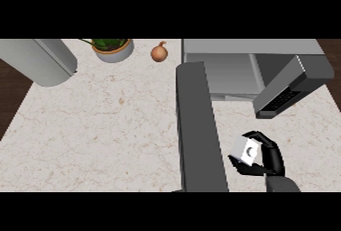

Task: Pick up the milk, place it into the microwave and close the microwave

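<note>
A pale marble counter (100, 126) is seen from above. At its far right a grey microwave (250, 47) is set, its door (196, 135) swung wide open toward the viewer and its control panel (290, 88) shown at the right. A large grey cylinder (36, 61) is placed at the far left corner. The milk (246, 151) is held by the right hand (272, 155), fingers curled round it, in front of the microwave and just right of the door. A potted plant (113, 48) and an onion (158, 52) are set along the far edge.
</note>
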